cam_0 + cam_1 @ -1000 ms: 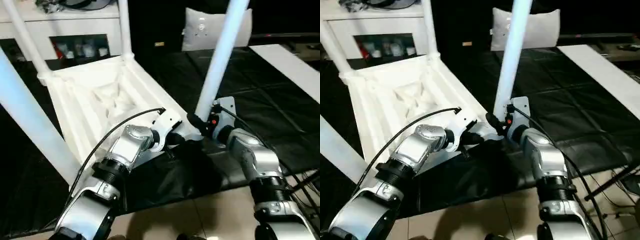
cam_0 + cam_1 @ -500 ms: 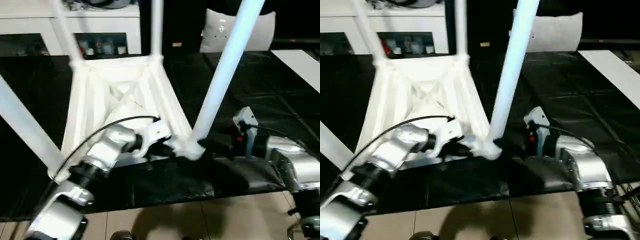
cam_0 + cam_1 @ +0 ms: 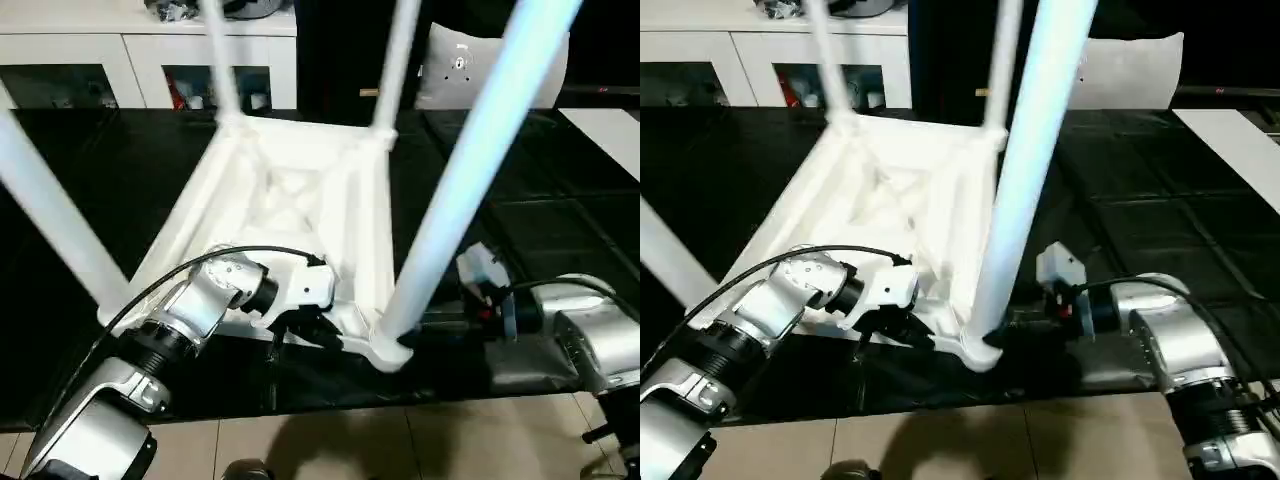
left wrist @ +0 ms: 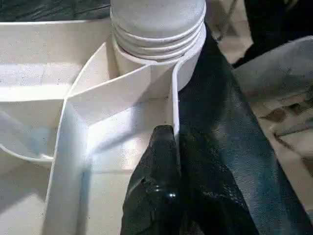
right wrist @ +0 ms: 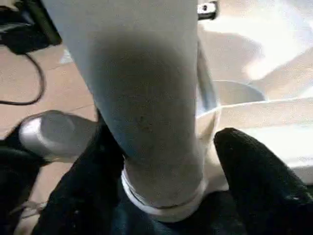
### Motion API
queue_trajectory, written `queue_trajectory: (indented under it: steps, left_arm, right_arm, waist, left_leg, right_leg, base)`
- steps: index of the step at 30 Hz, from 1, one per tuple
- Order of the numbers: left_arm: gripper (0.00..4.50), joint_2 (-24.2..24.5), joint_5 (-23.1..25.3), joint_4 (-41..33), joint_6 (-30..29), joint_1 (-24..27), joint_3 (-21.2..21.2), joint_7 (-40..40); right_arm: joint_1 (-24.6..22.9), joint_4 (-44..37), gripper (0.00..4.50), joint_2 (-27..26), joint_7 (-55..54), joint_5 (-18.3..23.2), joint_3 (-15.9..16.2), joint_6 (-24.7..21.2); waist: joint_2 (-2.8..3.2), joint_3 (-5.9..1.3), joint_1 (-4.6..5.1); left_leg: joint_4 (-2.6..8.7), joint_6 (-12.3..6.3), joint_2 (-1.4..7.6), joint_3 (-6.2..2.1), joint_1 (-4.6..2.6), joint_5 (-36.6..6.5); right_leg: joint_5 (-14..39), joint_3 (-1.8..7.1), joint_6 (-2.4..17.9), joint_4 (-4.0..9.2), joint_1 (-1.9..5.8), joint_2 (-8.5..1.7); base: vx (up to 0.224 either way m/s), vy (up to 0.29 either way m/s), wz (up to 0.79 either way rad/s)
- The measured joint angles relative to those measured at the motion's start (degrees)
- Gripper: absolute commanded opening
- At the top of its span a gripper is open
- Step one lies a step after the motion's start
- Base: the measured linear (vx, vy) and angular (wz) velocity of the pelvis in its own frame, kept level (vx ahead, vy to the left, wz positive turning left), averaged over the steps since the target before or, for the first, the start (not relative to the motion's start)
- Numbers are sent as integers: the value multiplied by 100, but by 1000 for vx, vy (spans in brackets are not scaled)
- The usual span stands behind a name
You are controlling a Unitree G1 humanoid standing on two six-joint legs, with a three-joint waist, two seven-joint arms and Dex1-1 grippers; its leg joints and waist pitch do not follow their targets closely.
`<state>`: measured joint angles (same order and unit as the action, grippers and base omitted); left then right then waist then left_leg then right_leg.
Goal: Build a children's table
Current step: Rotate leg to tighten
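The children's table lies upside down on the black-covered work table, its ribbed white tabletop (image 3: pixel 290 190) facing up. White legs stand in its corner sockets. My left gripper (image 3: pixel 305 330) is shut on the tabletop's near rim (image 4: pixel 172 105), beside the near right socket. The near right leg (image 3: pixel 470 170) rises from that socket. My right gripper (image 3: pixel 415 330) reaches its base from the right. In the right wrist view the leg (image 5: pixel 142 98) stands between the two black fingers (image 5: pixel 259 176), one against it, the other a small gap away.
A white cabinet (image 3: pixel 130 40) with glass fronts stands behind the work table. A white cushion (image 3: pixel 450 70) lies at the back right and a white board (image 3: pixel 610 125) at the far right. The black cover ends at the near edge, above the tiled floor (image 3: pixel 350 440).
The whole view has shifted and the table now lies squarer to me. My right gripper drew back from the near right leg's base and is around it again. The left grip is unchanged.
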<state>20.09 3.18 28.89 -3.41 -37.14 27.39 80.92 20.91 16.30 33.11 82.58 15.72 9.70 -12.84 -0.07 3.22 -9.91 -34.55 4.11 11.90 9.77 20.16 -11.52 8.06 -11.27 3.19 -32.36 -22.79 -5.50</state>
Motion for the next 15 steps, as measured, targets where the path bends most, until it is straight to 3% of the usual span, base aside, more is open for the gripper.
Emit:
queue_trajectory:
  steps: [1,5,10,15]
  left_arm:
    - [0,-1,-2,-1,4,-4,9,22]
    - [0,-2,-2,-1,48,-5,17,80]
    - [0,5,-13,-1,75,-4,15,98]
    - [0,1,-77,-1,-23,4,-18,113]
  right_arm:
    - [0,8,278,-18,50,12,14,-10]
    - [0,6,266,-37,208,84,81,-89]
    - [0,-29,212,-23,216,164,85,-144]
    - [-70,-109,205,-52,177,216,14,-241]
  waist:
    - [0,0,4]
    - [-1,0,10]
    - [-3,0,9]
    - [-3,0,6]
  left_leg:
    - [0,0,0,0,0,0]
    - [1,-1,1,0,1,0]
    - [1,-1,1,0,2,1]
    - [1,-1,0,0,2,0]
  right_leg:
    - [0,0,0,0,0,0]
    - [0,0,-1,0,-2,1]
    - [1,0,-2,0,-3,1]
    - [1,0,-2,0,-3,1]
  base:
    - [0,0,0]
    - [0,0,0]
    - [0,0,0]
    - [0,0,0]
